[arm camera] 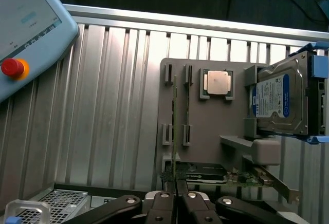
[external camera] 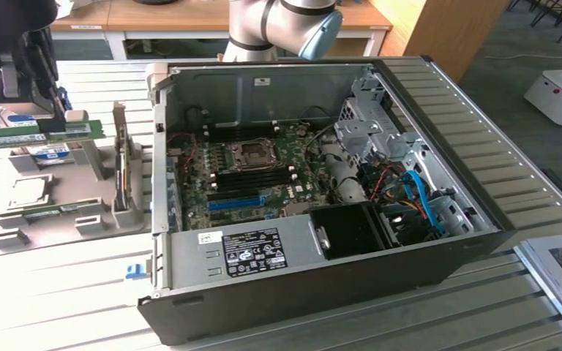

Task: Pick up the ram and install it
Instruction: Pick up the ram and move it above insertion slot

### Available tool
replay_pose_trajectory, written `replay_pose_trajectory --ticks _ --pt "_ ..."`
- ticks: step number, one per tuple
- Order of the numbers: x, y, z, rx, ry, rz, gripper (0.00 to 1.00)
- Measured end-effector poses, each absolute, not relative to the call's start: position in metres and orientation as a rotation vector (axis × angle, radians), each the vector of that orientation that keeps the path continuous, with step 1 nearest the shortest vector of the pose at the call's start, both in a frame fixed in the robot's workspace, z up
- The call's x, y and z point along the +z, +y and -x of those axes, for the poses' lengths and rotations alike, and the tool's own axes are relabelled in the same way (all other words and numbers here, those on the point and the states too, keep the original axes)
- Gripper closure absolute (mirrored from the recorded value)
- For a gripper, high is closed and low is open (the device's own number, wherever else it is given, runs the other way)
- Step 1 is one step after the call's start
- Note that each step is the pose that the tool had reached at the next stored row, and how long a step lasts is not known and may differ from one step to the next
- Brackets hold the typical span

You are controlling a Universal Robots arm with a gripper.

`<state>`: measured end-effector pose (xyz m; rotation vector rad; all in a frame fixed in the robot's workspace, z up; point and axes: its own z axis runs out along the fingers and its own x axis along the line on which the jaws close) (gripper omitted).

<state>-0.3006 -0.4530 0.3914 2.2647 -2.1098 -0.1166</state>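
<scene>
In the exterior view the ram, a slim green stick with dark chips and a pale label, hangs level above the grey parts holder at the far left. My gripper is shut on it from above. In the wrist view the ram appears edge-on as a thin line running away from my gripper, pinched between the two fingers. The open computer case lies to the exterior view's right. Its motherboard is exposed, with dark memory slots below the processor socket.
A second green stick, a processor chip, a silver-and-blue hard drive and an upright expansion card sit in the holder. A teach pendant with a red button lies on the ribbed table.
</scene>
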Motion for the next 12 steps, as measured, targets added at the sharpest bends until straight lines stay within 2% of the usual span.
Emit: replay_pose_trajectory --ticks 12 --pt "0.391 -0.453 0.277 -0.126 -2.106 -2.260 0.88"
